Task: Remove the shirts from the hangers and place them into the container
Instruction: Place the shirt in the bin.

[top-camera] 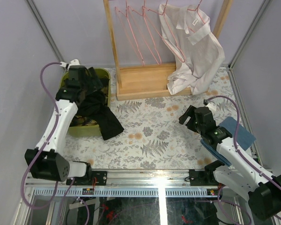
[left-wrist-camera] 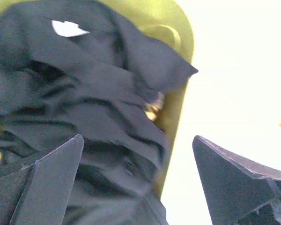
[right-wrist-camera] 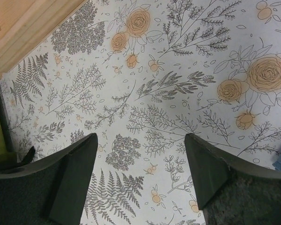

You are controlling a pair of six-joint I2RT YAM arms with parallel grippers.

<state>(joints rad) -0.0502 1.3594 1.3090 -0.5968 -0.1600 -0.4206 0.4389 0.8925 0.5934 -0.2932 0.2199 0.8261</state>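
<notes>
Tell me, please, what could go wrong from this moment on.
1. Part of the black shirt hangs over the rim of the container onto the table. It may slide out or stay partly outside.
2. The open left gripper is close above that cloth and might snag it when the arm lifts.
3. The white shirt hangs on a pink hanger and droops onto the wooden rack base. Pulling it could drag the hanger along.

Crumpled black shirt (left-wrist-camera: 84, 103) lies in the olive-green plastic tub (left-wrist-camera: 178, 28) under the left fingers (left-wrist-camera: 51, 187); white collared shirt (top-camera: 192, 51) hangs on pink wire hanger (top-camera: 205, 18), far off.
</notes>
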